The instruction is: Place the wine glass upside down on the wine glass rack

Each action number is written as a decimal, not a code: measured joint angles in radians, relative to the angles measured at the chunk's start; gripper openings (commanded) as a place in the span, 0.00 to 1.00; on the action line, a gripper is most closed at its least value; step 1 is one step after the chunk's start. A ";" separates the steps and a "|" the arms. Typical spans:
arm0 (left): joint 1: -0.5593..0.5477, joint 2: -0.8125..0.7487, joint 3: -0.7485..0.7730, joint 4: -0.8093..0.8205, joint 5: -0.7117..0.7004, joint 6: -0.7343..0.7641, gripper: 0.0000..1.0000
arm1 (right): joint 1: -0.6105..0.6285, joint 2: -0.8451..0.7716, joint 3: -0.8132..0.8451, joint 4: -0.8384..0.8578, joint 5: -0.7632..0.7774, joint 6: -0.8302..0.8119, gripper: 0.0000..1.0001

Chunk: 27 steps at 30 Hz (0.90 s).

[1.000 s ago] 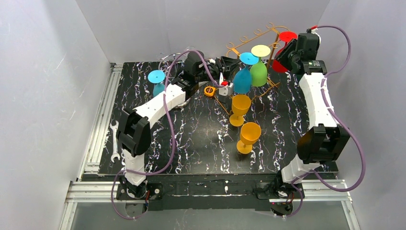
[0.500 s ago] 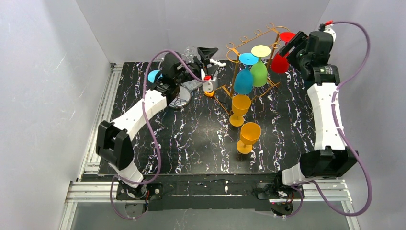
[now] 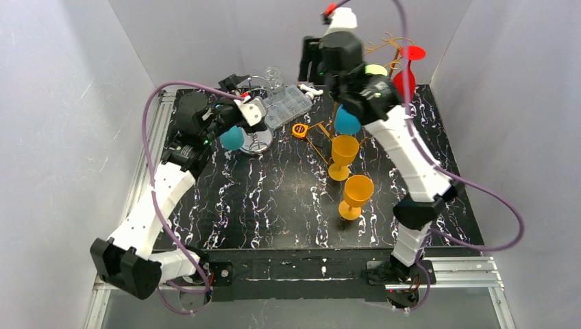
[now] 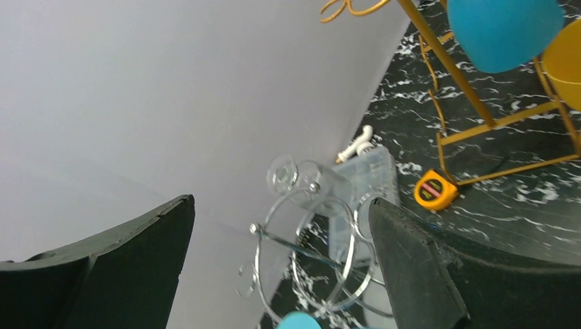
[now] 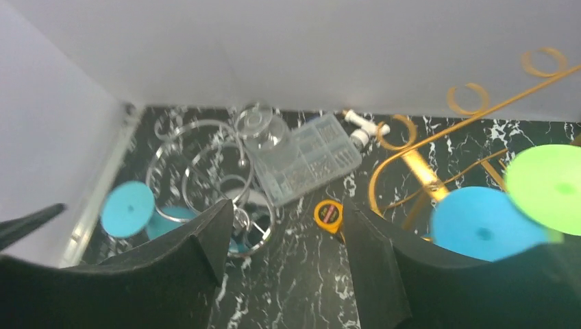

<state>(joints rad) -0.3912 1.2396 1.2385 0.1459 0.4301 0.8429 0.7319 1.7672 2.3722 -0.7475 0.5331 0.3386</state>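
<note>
While my left gripper (image 4: 282, 205) and right gripper (image 5: 288, 212) gape empty, a smooth turquoise wine glass (image 3: 231, 137) hangs bowl-down on the chrome wire-ring rack (image 3: 260, 142), and two orange goblets (image 3: 343, 156) stand upright on the veined black counter (image 3: 274, 199).

In the middle of the top view, the upper orange glass (image 3: 344, 156) and the lower orange glass (image 3: 357, 195) stand upright, close together. At upper right, the gold rack (image 5: 419, 168) carries a blue glass (image 4: 503, 31), a green glass (image 5: 548, 188) and a red glass (image 3: 404, 79), all hanging upside down. At upper left, the silver wire rack (image 3: 259, 142) holds a second blue glass (image 3: 231, 137).
</note>
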 measured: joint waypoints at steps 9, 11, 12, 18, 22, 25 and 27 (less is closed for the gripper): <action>0.010 -0.150 -0.051 -0.183 -0.046 -0.084 0.98 | 0.076 0.172 0.014 -0.083 0.084 -0.097 0.63; 0.010 -0.164 -0.059 -0.202 -0.053 -0.090 0.98 | 0.078 0.171 0.013 -0.087 0.111 -0.115 0.63; 0.010 -0.171 -0.064 -0.209 -0.055 -0.094 0.98 | 0.078 0.169 0.013 -0.086 0.125 -0.126 0.63; 0.010 -0.179 -0.068 -0.242 -0.066 -0.112 0.98 | 0.081 0.167 0.011 -0.088 0.192 -0.184 0.61; 0.010 -0.179 -0.067 -0.257 -0.072 -0.122 0.98 | 0.081 0.167 -0.011 -0.086 0.232 -0.216 0.53; 0.010 -0.180 -0.067 -0.259 -0.075 -0.125 0.98 | 0.081 0.167 -0.036 -0.080 0.253 -0.235 0.51; 0.010 -0.183 -0.068 -0.259 -0.076 -0.126 0.98 | 0.081 0.167 -0.051 -0.070 0.266 -0.246 0.51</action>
<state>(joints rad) -0.3813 1.0565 1.1709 -0.1131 0.3546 0.7166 0.8131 1.9343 2.3215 -0.8177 0.7986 0.0929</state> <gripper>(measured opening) 0.982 0.518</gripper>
